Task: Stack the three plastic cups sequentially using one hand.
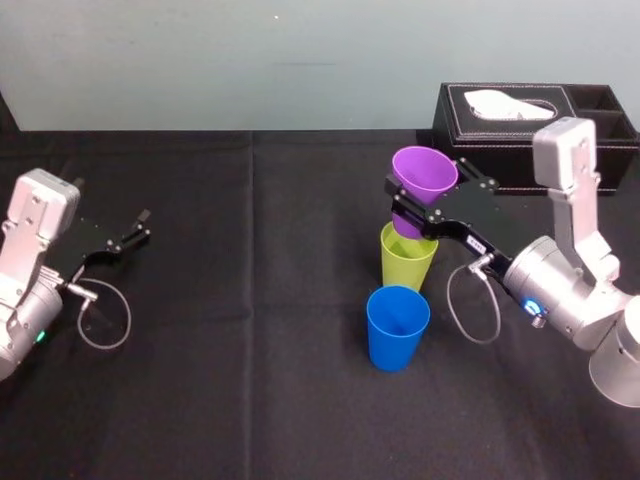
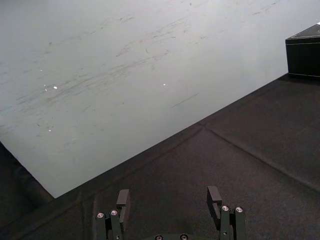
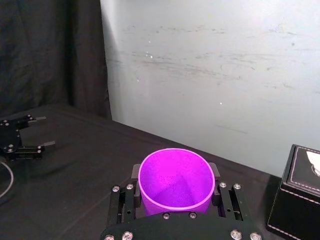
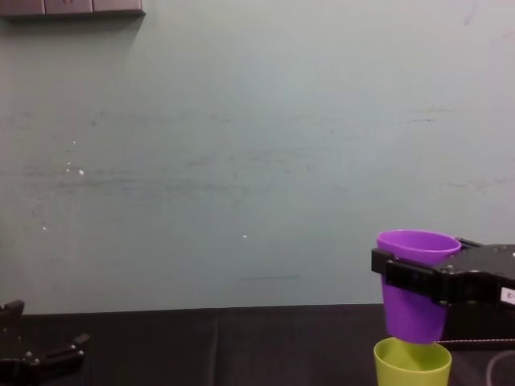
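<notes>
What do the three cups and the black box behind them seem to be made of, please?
The purple cup in the right gripper, the green cup and the blue cup look like smooth plastic: thin walls, uniform colour. The black box looks like faux leather, by its pale stitched edges, though unsure.

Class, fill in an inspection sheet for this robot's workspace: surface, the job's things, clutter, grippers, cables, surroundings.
Surface: black cloth covering the table, lightly creased.
Job's things: purple cup held directly over the yellow-green cup, its base at that cup's mouth; blue cup stands upright alone, nearer the robot.
Clutter: black tissue box at the far right.
Grippers: right gripper shut on the purple cup; left gripper open, empty, parked at the left.
Cables: grey left loop and right loop, one at each wrist.
Surroundings: pale wall behind the table.
</notes>
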Motion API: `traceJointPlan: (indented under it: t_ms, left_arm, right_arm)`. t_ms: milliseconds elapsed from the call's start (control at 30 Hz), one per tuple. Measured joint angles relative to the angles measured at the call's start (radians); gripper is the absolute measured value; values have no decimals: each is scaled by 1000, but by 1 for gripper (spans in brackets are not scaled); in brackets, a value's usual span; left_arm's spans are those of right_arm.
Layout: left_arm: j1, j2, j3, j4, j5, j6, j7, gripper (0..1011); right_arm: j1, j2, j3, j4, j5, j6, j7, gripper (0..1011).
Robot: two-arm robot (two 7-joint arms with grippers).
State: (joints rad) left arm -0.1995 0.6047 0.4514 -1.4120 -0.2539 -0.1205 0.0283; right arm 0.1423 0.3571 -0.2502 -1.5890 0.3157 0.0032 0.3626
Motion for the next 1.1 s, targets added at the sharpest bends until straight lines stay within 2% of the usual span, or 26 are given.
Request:
traceJointPlan:
  t_ms: [133,467,800,1100]
  left_arm:
    - [0,0,0,0,0,0,0,1012]
    - [0,0,0,0,0,0,0,1012]
    - [0,0,0,0,0,0,0,1011]
    - [0,0,0,0,0,0,0,1011]
  right_arm:
    - [23,-8,-13,51,-4,-35,9,747]
    - [49,-19,-26,114,-14,-60,9,746]
    - [59,-22,-34,137,-16,-63,16,747]
    - [51,-17,-38,130,-15,-56,18,747]
